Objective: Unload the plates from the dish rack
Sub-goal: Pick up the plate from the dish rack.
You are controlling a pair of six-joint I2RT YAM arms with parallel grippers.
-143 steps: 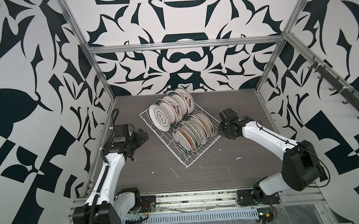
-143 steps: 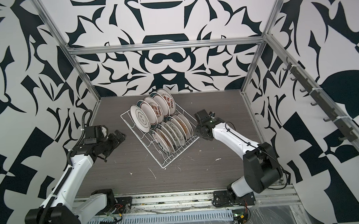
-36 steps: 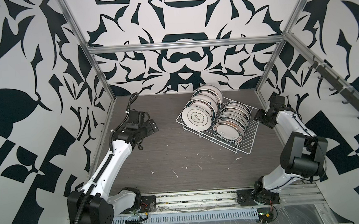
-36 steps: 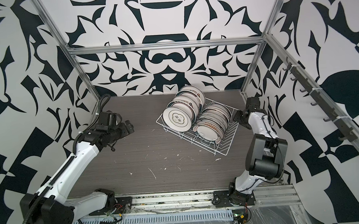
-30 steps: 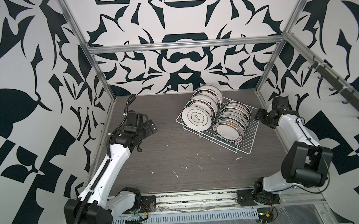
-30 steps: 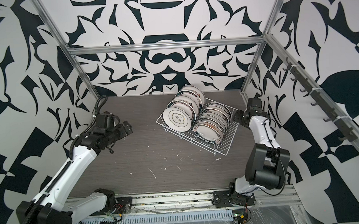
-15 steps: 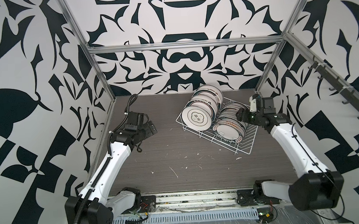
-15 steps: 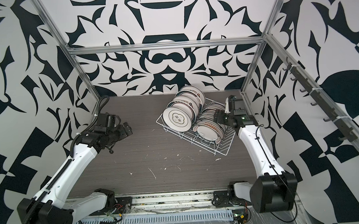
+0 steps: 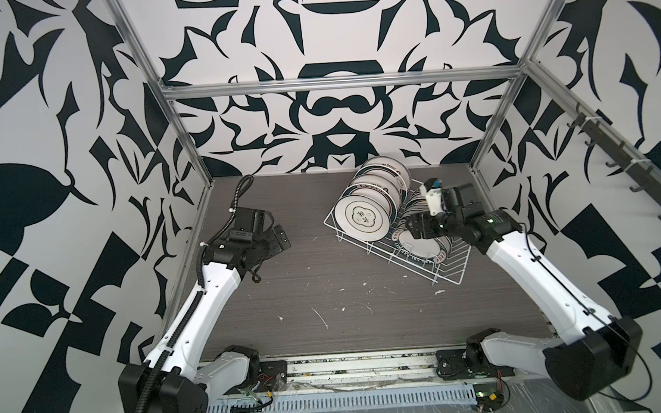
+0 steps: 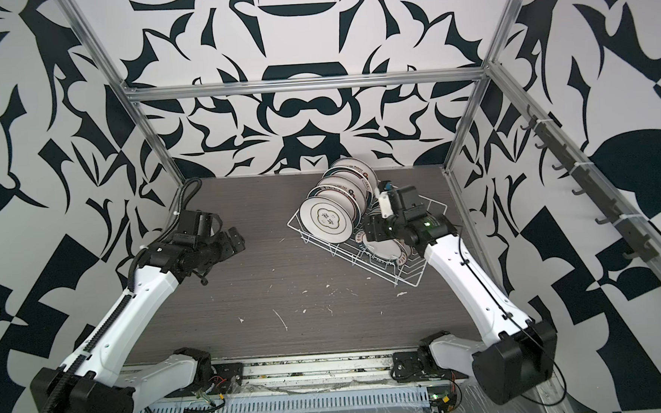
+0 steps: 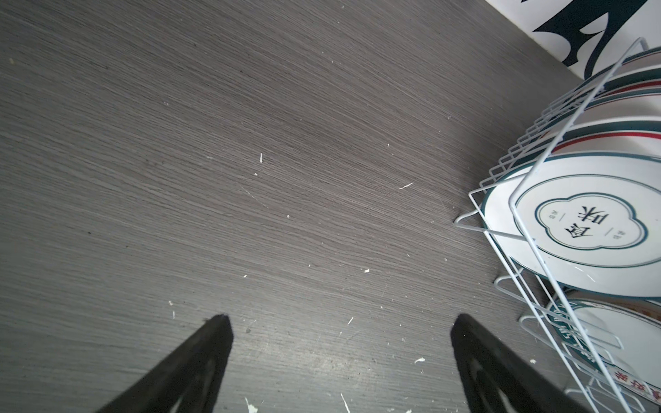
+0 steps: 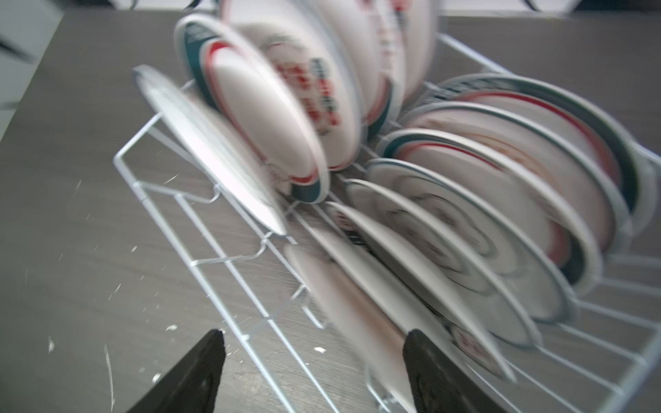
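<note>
About ten plates (image 9: 364, 221) fill one dish rack (image 9: 450, 271), in two rows.

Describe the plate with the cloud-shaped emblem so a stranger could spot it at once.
Find the wire dish rack at the table's far right. Of its two plate rows, take the one farther from the right arm. Its endmost plate, facing the open table, alone shows a green cloud outline around two dark characters.
</note>
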